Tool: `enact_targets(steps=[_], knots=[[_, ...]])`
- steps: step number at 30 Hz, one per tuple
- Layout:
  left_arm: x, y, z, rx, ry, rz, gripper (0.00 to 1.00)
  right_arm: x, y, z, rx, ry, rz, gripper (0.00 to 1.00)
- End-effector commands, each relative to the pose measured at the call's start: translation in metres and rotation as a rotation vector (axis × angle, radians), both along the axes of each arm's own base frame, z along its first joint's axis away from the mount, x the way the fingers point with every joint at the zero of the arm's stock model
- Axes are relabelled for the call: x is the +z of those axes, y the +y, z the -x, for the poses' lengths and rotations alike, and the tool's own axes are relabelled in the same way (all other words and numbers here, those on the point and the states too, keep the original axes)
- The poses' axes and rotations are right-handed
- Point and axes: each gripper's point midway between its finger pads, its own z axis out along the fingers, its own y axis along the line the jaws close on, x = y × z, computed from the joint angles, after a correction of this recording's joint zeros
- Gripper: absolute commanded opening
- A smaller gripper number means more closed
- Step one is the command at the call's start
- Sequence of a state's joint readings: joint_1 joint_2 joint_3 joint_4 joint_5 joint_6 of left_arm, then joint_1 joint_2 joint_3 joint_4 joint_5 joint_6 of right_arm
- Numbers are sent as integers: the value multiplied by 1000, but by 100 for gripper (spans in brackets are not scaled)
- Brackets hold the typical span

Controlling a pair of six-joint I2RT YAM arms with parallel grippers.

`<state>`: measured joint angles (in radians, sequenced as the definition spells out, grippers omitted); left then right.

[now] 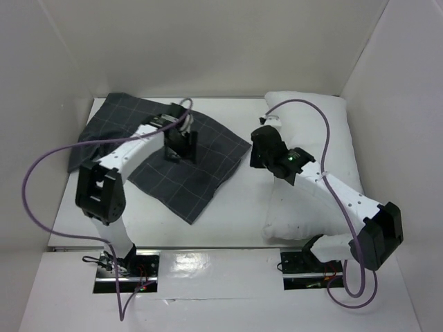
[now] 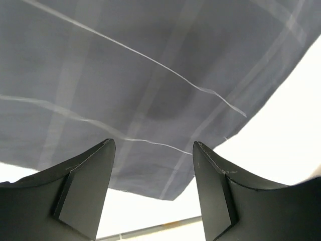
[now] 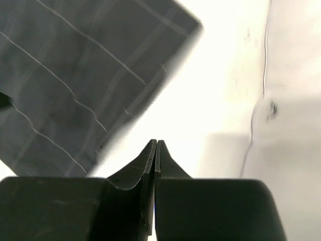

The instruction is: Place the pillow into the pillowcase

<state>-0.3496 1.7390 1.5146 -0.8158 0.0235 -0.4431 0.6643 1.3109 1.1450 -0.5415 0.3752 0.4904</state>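
Now the left gripper [image 2: 153, 146] hangs open just above the pillowcase [image 2: 125, 75]. The right gripper [image 3: 155, 144] is pressed shut on nothing, with the pillow [image 1: 342, 152] just to its right.

pillow [image 1: 294, 211] partly hidden under right arm [image 1: 332, 190], pillowcase [image 2: 150, 75] cut off at left-wrist view's edges, its edge blurred in right-wrist view

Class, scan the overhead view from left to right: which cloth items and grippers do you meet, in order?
In order: pillowcase → right gripper → pillow. The left gripper is left out, since it hangs over the pillowcase.
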Motion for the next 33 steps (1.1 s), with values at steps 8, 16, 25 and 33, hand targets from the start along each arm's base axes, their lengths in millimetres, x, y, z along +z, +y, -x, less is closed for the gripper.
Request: enact_targets(steps=[8,16,25,33], knots=[[-57,-100,46,-240,105,-9,81,-60,11,27,50,207,-117,7],[-85,-122,50,-277,160,4,68,-69,-1,23,34,227,-173,41],[-73,-123,45,-251,126,11,35,-68,-4,19,30,221,-177,40],[-47,-129,45,-273,112,45,0,-76,12,20,92,244,-229,36]])
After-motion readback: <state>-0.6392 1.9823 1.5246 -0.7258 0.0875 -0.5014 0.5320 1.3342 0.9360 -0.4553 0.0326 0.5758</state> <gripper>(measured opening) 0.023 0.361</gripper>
